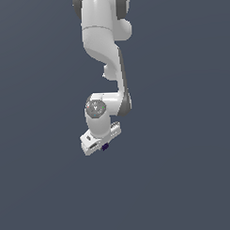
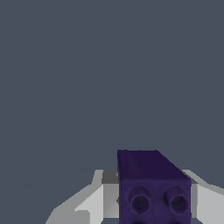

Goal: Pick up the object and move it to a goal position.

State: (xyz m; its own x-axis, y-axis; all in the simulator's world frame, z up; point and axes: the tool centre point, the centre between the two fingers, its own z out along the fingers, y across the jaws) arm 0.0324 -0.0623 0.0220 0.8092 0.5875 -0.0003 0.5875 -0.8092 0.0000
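Only the wrist view shows round sockets on the claw-held (image 2: pixel 154 205) block (image 2: pixel 151 183).

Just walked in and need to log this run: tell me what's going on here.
A single white Panda arm is working against a plain grey background. Its gripper has a tiny dark purple block at its fingertips. The wrist view shows the block sitting between the two white fingers, with two round studs on the face toward the camera, so it looks grasped. No goal marker shows in either view, so I cannot tell how far the block has to go.
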